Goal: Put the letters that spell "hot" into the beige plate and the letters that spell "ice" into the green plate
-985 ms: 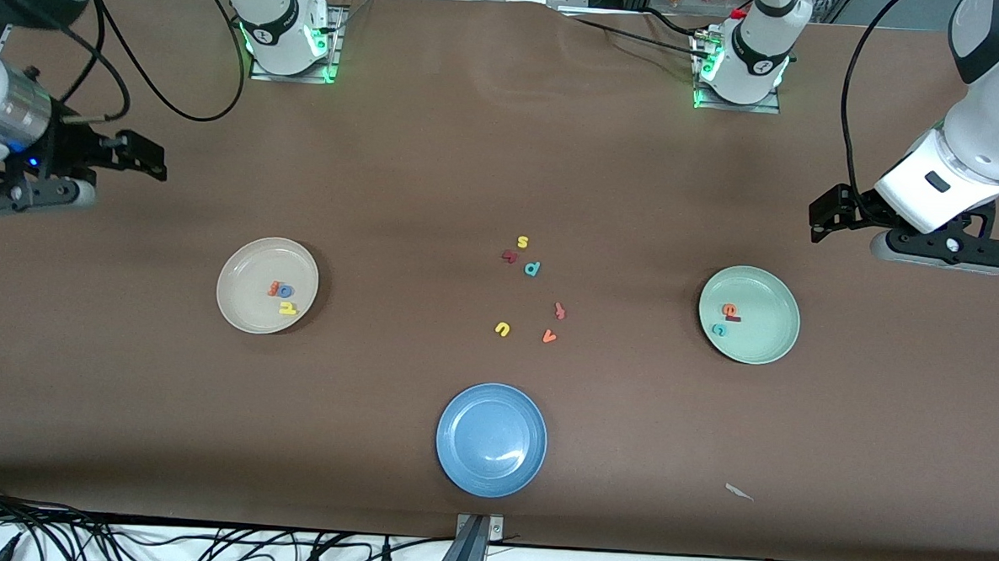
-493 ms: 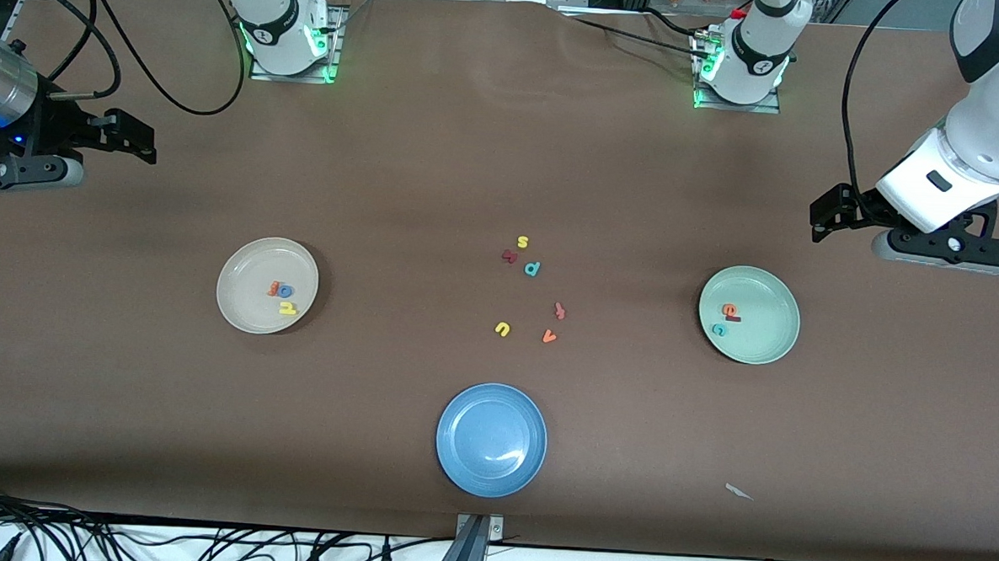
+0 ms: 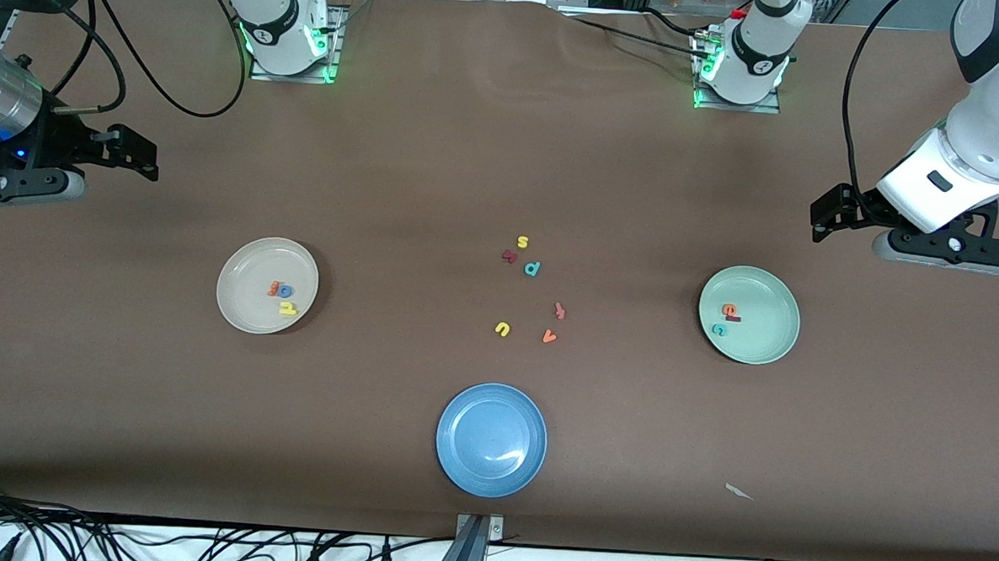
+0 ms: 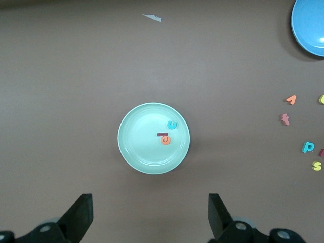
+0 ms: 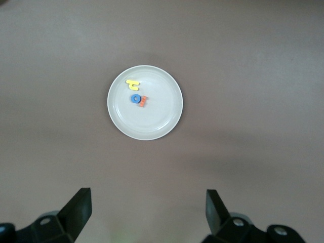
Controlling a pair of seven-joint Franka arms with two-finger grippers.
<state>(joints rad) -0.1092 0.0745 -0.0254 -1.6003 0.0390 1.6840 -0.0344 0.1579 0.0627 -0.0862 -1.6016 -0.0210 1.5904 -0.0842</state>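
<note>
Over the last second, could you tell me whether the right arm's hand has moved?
Barely. In the front view the right hand is still up and to the left of the beige plate, open and empty.

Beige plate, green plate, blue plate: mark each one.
beige plate (image 3: 241, 303), front view, bare floor near the rim.
green plate (image 3: 762, 338), front view, bare floor beside the letters.
blue plate (image 3: 491, 439), front view, centre of the dish.
</note>
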